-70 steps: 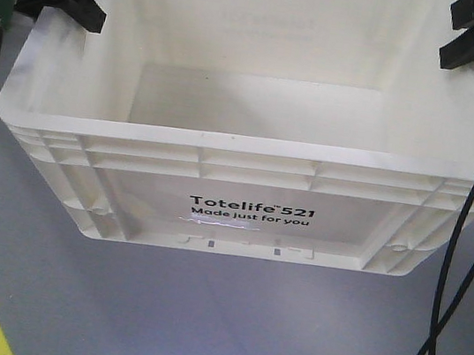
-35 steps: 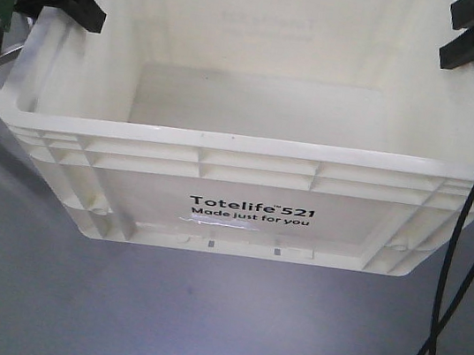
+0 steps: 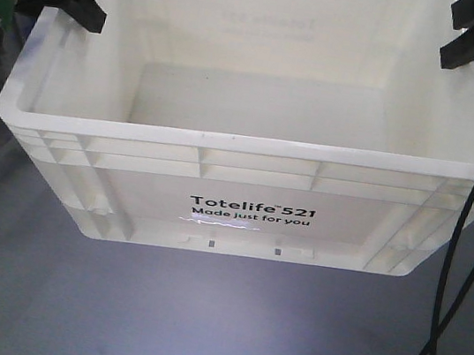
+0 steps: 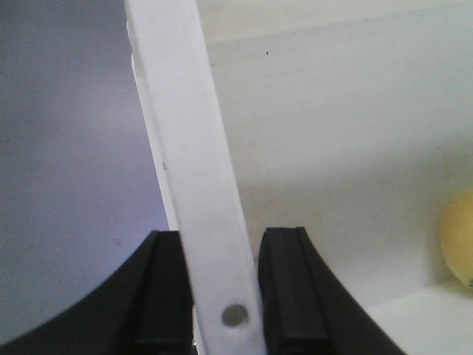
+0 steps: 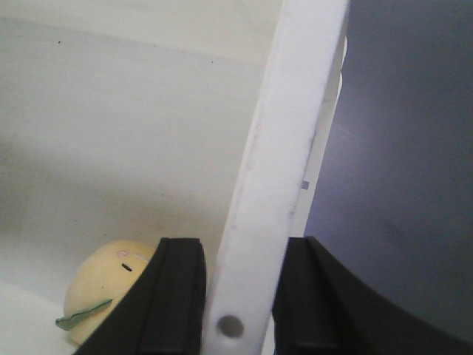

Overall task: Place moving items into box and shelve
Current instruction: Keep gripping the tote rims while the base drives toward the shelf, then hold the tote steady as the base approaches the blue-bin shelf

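Two holds | left end effector (image 4: 225, 240), right end effector (image 5: 240, 248) clamp box (image 3: 256, 167) rim | yellow plush (image 5: 103, 288) wrist-views only

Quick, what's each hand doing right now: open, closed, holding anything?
Left hand: closed on the left wall of the white crate.
Right hand: closed on the right wall of the same crate.

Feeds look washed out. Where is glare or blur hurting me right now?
Front view: the box interior is blown out white, with a glare patch on the grey surface beneath. Left wrist: soft focus, the yellow plush a cropped blur. Right wrist: sharper, its face readable.
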Robot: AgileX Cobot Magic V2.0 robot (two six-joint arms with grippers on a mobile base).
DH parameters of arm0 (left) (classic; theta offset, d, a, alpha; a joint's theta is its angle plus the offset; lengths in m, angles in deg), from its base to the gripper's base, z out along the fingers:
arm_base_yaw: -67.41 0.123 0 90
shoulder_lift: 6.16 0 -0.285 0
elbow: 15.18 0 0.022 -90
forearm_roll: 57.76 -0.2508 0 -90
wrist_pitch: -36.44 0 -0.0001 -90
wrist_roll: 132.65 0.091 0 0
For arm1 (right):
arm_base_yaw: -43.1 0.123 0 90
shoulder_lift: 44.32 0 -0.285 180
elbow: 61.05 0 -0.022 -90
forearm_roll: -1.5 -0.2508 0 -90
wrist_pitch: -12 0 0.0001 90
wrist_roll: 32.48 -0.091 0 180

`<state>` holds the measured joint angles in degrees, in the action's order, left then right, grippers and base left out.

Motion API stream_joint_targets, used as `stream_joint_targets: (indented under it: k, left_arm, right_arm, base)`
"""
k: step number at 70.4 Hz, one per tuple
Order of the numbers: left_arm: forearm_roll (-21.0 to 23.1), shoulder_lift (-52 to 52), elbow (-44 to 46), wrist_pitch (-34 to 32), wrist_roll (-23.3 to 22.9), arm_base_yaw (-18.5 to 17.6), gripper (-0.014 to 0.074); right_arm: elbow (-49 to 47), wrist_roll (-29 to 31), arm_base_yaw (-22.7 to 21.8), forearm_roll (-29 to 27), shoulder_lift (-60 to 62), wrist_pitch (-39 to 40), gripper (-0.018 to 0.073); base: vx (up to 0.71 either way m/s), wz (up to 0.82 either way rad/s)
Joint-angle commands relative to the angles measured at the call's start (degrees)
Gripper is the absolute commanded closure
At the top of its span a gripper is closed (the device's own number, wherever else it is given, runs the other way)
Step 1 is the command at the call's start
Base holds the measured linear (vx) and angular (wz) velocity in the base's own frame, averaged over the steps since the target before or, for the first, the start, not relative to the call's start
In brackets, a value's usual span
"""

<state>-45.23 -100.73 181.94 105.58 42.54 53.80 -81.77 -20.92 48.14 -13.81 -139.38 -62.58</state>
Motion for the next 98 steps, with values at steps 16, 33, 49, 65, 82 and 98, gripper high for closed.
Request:
stream_joint_targets:
  k: [16, 33, 49, 65, 82, 98]
  left_arm:
    - [6.10, 3.01, 2.73, -6.60, 1.16, -0.58, 0.0613]
    - [6.23, 3.01, 2.73, -6.59, 1.16, -0.58, 0.0613]
    - [6.28, 3.01, 2.73, -6.58, 1.16, -0.58, 0.0613]
    - [6.25, 3.01, 2.73, -6.58, 1.16, -0.58, 0.0613]
    - [6.20, 3.01, 2.73, -6.59, 1.16, -0.58, 0.0613]
    - [6.25, 3.01, 2.73, -6.58, 1.16, -0.58, 0.0613]
  right_arm:
    - [-2.17, 1.98, 0.45, -6.47, 3.07, 1.07, 0.0571]
    - [-2.17, 1.98, 0.45, -6.41, 3.07, 1.07, 0.0571]
    - [-2.17, 1.98, 0.45, -6.41, 3.07, 1.07, 0.0571]
    - [-2.17, 1.98, 0.45, -6.40, 3.07, 1.04, 0.0571]
    - [-2.17, 1.98, 0.45, -6.40, 3.07, 1.04, 0.0571]
    - [-2.17, 1.98, 0.45, -6.40, 3.07, 1.04, 0.0571]
  base:
    - [0.34, -0.58]
    - [0.35, -0.44]
    - [0.38, -0.30]
    - [0.41, -0.19]
    - [0.43, -0.14]
    - [0.47, -0.07]
